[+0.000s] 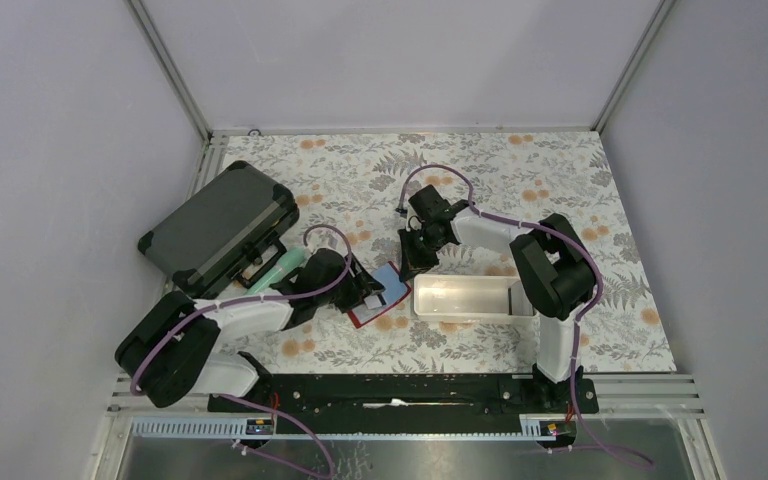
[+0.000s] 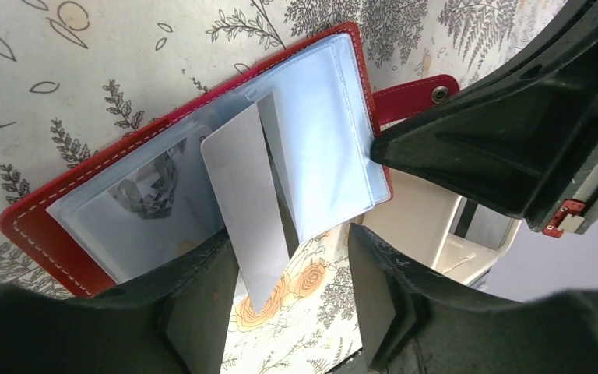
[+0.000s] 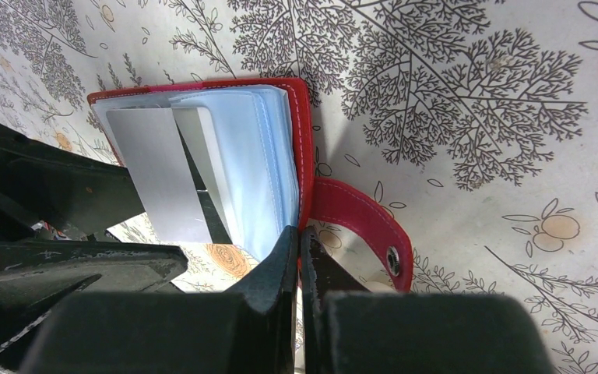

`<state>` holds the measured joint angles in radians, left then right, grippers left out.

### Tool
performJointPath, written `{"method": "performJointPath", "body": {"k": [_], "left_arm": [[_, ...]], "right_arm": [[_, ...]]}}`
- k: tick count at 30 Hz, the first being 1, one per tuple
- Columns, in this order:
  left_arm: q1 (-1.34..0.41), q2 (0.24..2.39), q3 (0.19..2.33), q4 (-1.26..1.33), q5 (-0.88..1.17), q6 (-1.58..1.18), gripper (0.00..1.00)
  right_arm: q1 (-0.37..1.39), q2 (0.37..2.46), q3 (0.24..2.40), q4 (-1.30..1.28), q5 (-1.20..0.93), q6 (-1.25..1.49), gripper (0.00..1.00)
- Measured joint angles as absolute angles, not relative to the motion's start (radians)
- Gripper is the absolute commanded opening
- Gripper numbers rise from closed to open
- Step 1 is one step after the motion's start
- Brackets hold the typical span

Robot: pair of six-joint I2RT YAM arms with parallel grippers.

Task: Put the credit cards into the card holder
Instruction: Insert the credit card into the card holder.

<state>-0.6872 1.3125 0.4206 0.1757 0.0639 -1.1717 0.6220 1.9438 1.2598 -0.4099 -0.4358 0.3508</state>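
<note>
The red card holder (image 1: 372, 312) lies open on the floral cloth, its clear sleeves facing up (image 2: 319, 125). A pale blue-grey credit card (image 2: 249, 202) stands partly inside a sleeve and sticks out toward my left gripper (image 2: 288, 269). That gripper is open, and the card's free end hangs between its fingers, closer to the left one. My right gripper (image 3: 300, 241) is shut on the card holder's (image 3: 305, 132) edge beside the snap strap (image 3: 374, 230), and the same card (image 3: 160, 175) shows there. Other cards are visible.
A long white tray (image 1: 465, 298) sits just right of the card holder, against it (image 2: 436, 226). A big dark grey case (image 1: 222, 228) lies at the back left, with a teal object (image 1: 282, 268) beside it. Both arms crowd the middle.
</note>
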Motion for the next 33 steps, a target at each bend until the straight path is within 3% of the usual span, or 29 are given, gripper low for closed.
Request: {"method": "performJointPath", "body": {"k": [6,18,33], "left_arm": [[-0.687,1.357,0.483,0.104,0.063,-1.114,0.52],[-0.689,1.341,0.581,-0.097,0.014,-1.018,0.68],[-0.689,1.33,0.587,-0.136,0.017,-1.003,0.66]], "right_arm": [[0.622,1.944,1.26,-0.41,-0.436,0.347,0.0],[0.622,1.944,1.26,-0.41,-0.436,0.343,0.0],[0.626,1.938,1.259,-0.41,-0.437,0.338,0.0]]}}
